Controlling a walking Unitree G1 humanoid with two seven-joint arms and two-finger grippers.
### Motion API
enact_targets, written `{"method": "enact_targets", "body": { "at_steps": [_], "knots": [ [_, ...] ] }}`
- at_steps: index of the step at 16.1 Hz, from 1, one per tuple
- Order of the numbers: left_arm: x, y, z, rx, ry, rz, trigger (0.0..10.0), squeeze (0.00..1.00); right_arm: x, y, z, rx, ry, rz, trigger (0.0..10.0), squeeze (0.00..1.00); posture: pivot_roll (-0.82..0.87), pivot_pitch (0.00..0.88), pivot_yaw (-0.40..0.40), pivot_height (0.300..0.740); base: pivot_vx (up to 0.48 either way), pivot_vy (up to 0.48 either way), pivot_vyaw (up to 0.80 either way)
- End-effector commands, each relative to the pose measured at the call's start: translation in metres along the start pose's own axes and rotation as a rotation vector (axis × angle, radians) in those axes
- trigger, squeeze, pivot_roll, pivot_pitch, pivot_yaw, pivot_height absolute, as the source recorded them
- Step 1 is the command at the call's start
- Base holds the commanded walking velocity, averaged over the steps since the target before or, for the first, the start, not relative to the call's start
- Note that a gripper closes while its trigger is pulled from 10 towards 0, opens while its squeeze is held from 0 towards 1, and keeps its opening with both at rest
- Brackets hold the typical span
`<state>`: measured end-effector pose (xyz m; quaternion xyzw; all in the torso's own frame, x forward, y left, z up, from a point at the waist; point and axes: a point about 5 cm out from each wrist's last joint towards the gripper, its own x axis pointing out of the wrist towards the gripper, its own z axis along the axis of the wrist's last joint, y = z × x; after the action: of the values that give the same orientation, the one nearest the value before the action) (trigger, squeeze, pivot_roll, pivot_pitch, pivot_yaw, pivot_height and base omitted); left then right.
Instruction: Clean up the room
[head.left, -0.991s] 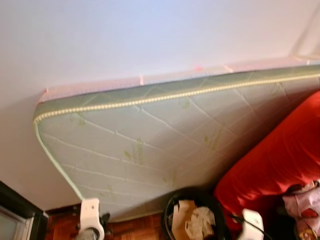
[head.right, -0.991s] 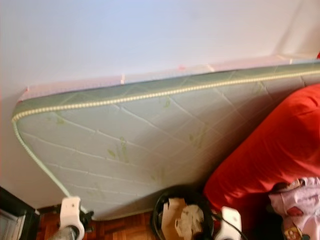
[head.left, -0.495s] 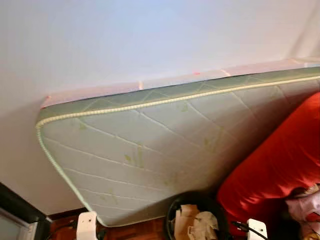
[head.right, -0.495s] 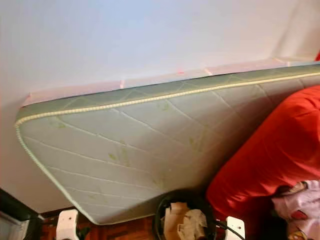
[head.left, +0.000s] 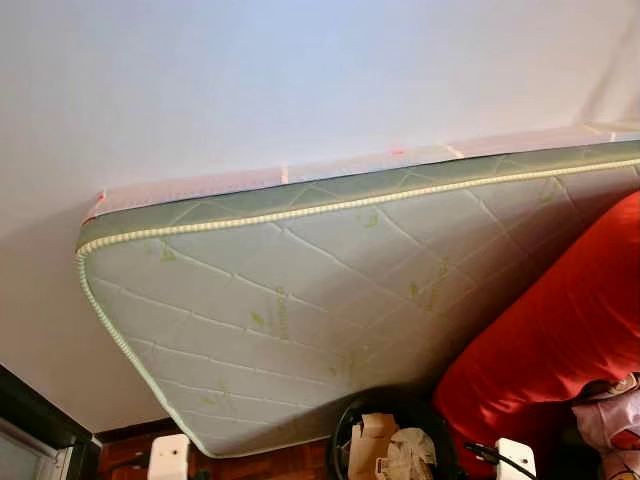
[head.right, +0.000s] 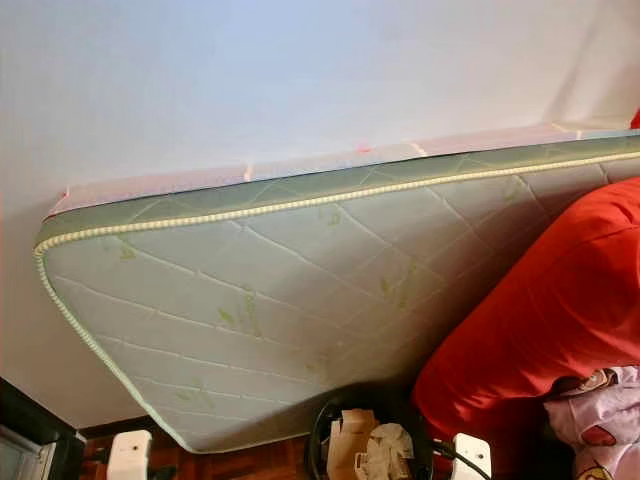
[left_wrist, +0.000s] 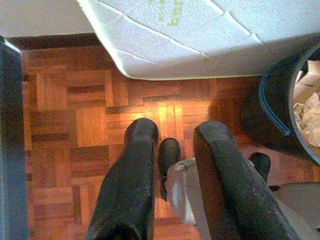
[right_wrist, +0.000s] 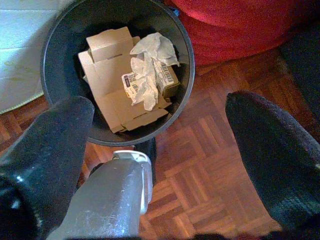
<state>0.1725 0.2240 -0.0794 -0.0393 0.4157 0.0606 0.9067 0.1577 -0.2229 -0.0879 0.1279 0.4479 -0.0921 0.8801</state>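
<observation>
- You are looking at a quilted mattress (head.left: 330, 300) leaning on edge against the white wall (head.left: 250, 80) — stood up, most likely, to free the floor — with a red cushion or beanbag (head.left: 560, 340) pressing against its right end.
- A black waste bin (right_wrist: 117, 75) is sitting on the parquet floor (left_wrist: 100, 120) at the foot of the mattress, just beside the red mass, where both arms can reach it.
- The bin is already holding rubbish: flattened brown cardboard (right_wrist: 112, 95) lying on the bottom and crumpled white wrapping (right_wrist: 150, 65) with a printed label resting on top.
- Your right gripper (right_wrist: 160, 165) is hanging above the floor next to the bin, fingers spread wide and carrying nothing — by the look of it, it is free for the next pickup.
- Your left gripper (left_wrist: 172, 170) is pointing down at bare parquet near the mattress's lower corner, its two fingers parted a little with nothing between them.
- A pink patterned cloth (head.right: 600, 410) is lying against the red cushion at the far right; it may be the next thing to tidy, though you cannot tell from here what it is.
- A dark cabinet edge (head.left: 30, 420) is showing at the lower left.
</observation>
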Motion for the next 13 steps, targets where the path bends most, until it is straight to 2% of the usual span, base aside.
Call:
{"method": "enact_targets", "body": {
  "at_steps": [1,3,6,13],
  "knots": [
    [0.0,-0.004,-0.006,0.007,0.037,0.002,10.0,0.0,-0.001,-0.003,0.001,0.005,-0.007,-0.003,10.0,0.0,0.05,0.0,-0.026,0.74,0.0,0.0,0.0],
    [0.0,-0.011,-0.008,0.008,0.045,-0.006,10.0,0.0,-0.001,-0.002,0.0,0.003,-0.005,0.008,10.0,0.0,0.05,0.0,-0.029,0.74,0.0,0.0,0.0],
    [0.0,-0.013,-0.01,0.004,0.049,-0.009,10.0,0.0,-0.001,-0.003,-0.001,-0.005,0.001,0.009,10.0,0.0,0.06,0.0,-0.031,0.74,0.0,0.0,0.0],
    [-0.007,0.005,-0.021,0.01,0.069,0.003,10.0,0.0,-0.001,-0.002,-0.004,-0.022,0.014,0.019,10.0,0.0,0.03,0.0,-0.022,0.74,0.0,0.0,0.0]
  ]
}}
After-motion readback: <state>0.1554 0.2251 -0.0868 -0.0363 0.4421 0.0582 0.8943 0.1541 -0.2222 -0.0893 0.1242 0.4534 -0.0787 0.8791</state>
